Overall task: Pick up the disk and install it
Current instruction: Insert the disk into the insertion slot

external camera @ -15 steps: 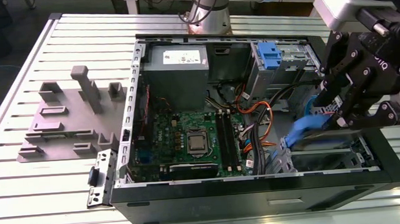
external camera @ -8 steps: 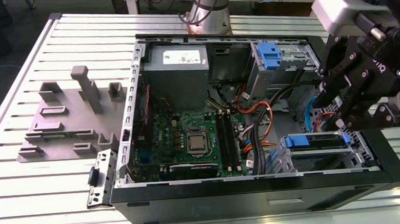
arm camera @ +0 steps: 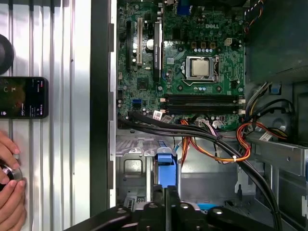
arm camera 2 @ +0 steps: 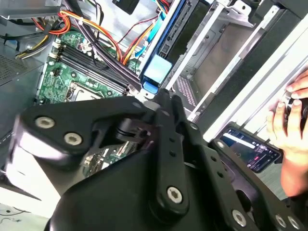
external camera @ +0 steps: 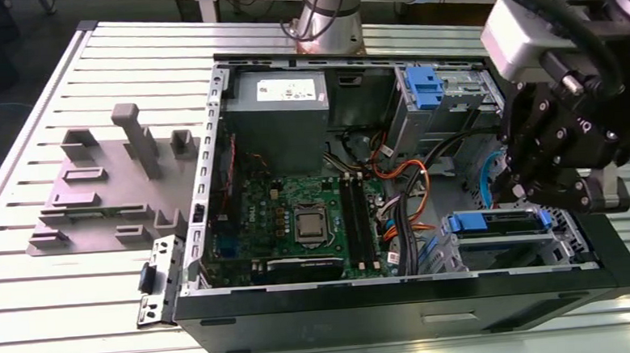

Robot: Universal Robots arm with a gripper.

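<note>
The disk (external camera: 497, 221) lies in the drive cage at the corner of the open computer case (external camera: 408, 301), towards the exterior view's right; its blue rail faces up. My black gripper (external camera: 555, 199) hangs right beside and slightly above it. In the first wrist view the gripper (arm camera: 166, 190) has its two fingers nearly closed with nothing between them, their tips just short of the disk's blue end tab (arm camera: 165, 168). The second wrist view shows the nearly shut fingers (arm camera 2: 162, 102) pointing at the same blue tab (arm camera 2: 157, 70).
A grey slotted holder block (external camera: 111, 187) stands on the table at the exterior view's left. A second bay with a blue latch (external camera: 423, 86) sits at the case's far side. Cables (arm camera: 211, 139) cross near the cage. A person's hand (arm camera: 8, 185) and a phone (arm camera: 24, 97) lie beside the case.
</note>
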